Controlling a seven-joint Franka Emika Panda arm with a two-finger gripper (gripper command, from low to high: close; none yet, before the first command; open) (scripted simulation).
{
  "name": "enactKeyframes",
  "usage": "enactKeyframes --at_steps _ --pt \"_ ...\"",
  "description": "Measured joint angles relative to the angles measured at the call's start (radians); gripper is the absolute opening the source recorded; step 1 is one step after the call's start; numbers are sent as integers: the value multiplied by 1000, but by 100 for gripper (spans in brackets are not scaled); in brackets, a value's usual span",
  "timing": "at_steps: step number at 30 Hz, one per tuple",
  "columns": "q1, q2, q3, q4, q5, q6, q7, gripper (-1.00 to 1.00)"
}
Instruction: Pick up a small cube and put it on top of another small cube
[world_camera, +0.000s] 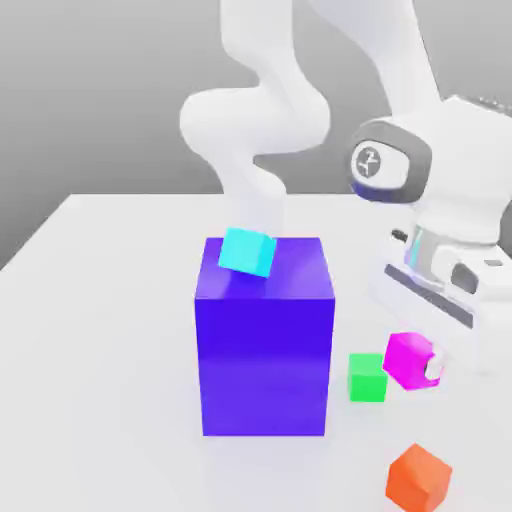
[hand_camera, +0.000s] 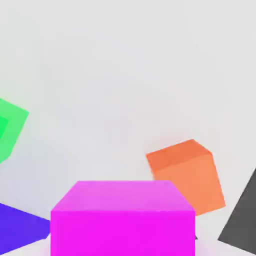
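Hand (world_camera: 432, 366) clamped on the magenta cube (world_camera: 408, 358), held just right of the green cube (world_camera: 367, 377) on the bench (world_camera: 100, 300); centre it squarely above before lowering.

Landmark: green cube (world_camera: 367, 377), resting on white surface (world_camera: 100, 330). Magenta cube (world_camera: 408, 358) is held clamped in gripper (world_camera: 425, 365), just beside it, raised slightly. Blue-violet block (world_camera: 265, 340) is seen on the opposite side, cyan cube (world_camera: 247, 251) atop it. Orange cube (world_camera: 419, 477) is nearer the camera.
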Motion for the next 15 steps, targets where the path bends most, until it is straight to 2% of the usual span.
enactKeyframes --at_steps 7,9,12,15 --pt "87 -155 15 -190 327 38 265 -100" --pt "85 -191 -4 -238 394 40 320 -100" --pt "66 -138 -7 -259 405 108 363 -100" --pt "46 -34 -4 -258 352 209 405 -100"
